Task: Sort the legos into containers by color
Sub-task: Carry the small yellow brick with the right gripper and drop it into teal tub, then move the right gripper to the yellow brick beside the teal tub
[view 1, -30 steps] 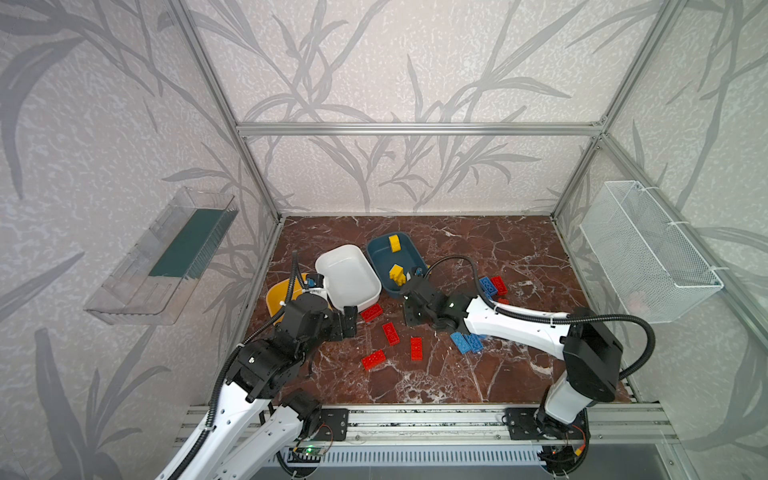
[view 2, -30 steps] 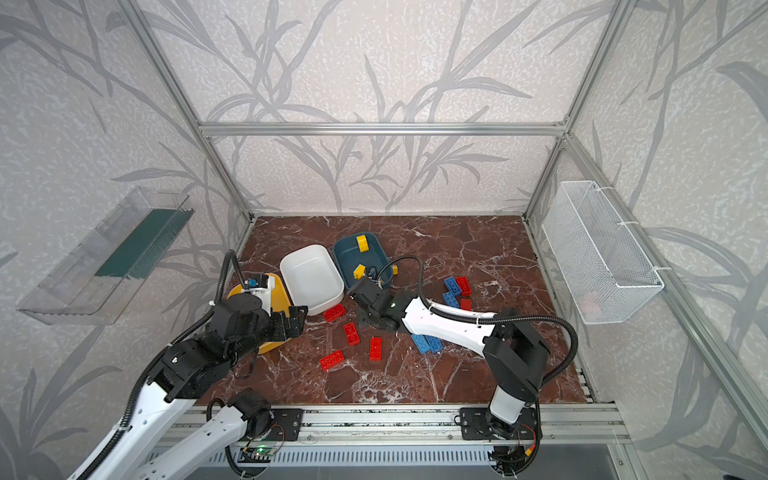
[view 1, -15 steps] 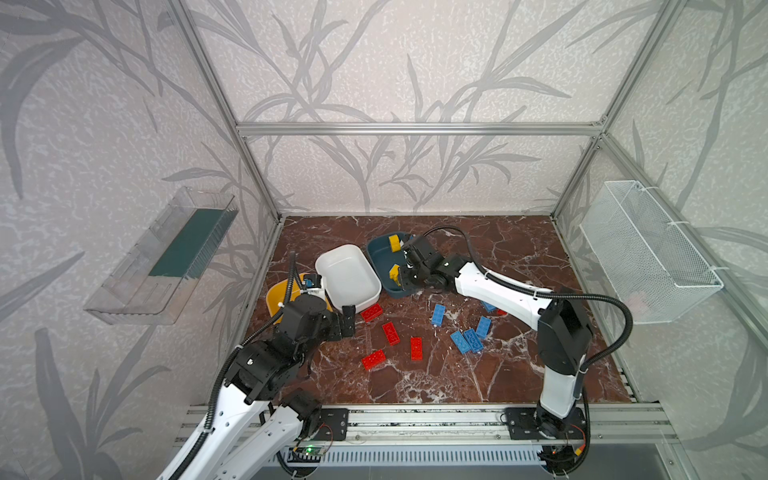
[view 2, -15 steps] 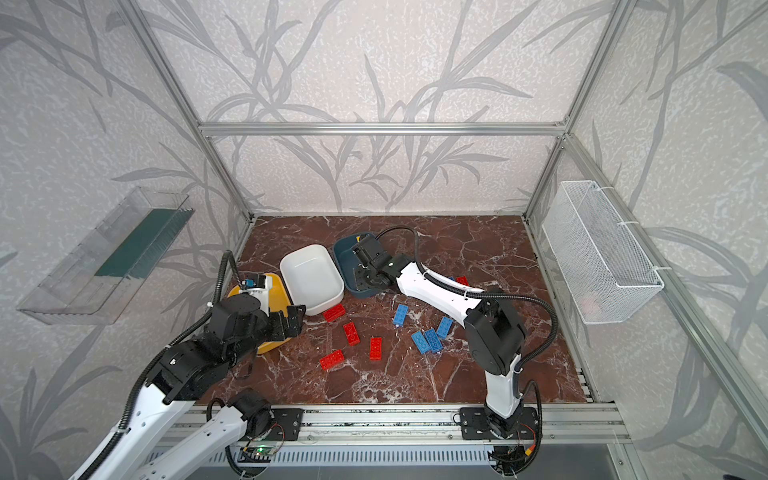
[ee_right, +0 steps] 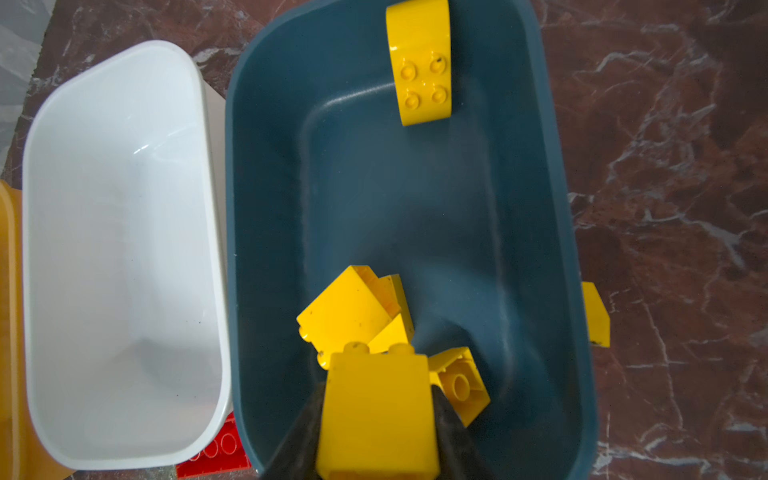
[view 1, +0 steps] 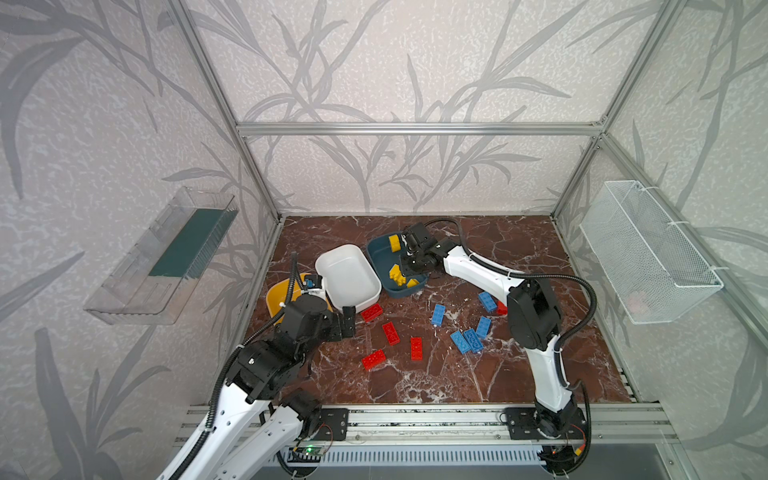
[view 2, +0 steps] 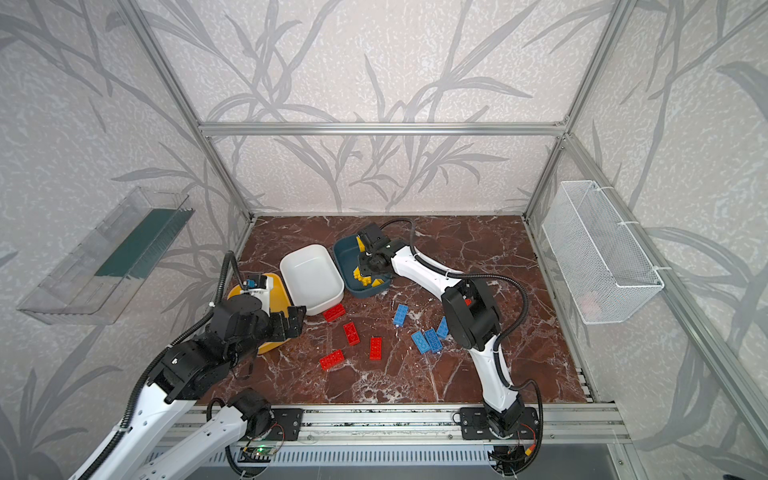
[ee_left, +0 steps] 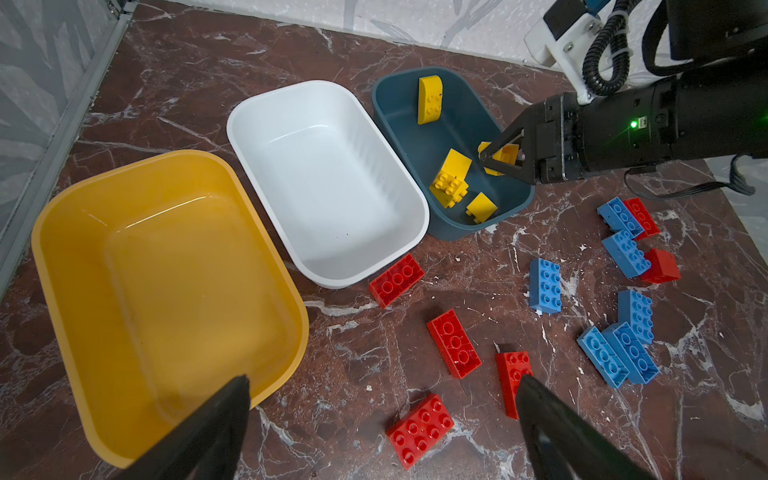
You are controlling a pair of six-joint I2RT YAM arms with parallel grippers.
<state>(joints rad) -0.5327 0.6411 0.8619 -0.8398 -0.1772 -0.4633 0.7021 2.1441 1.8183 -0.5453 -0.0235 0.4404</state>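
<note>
right fingers (ee_right: 446, 419) clamp a yellow brick (ee_right: 376, 415) over the teal tub (ee_right: 415, 208), its near end cut off in the wrist view. left fingers (ee_left: 224, 415) gape empty beside the yellow tub (ee_left: 166, 266), half hidden under the left arm (view 1: 307, 322) in both top views.

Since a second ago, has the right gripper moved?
Yes. The right gripper went from the table in front of the teal tub toward the back wall; now it's over the tub, yellow brick between its fingers.
</note>
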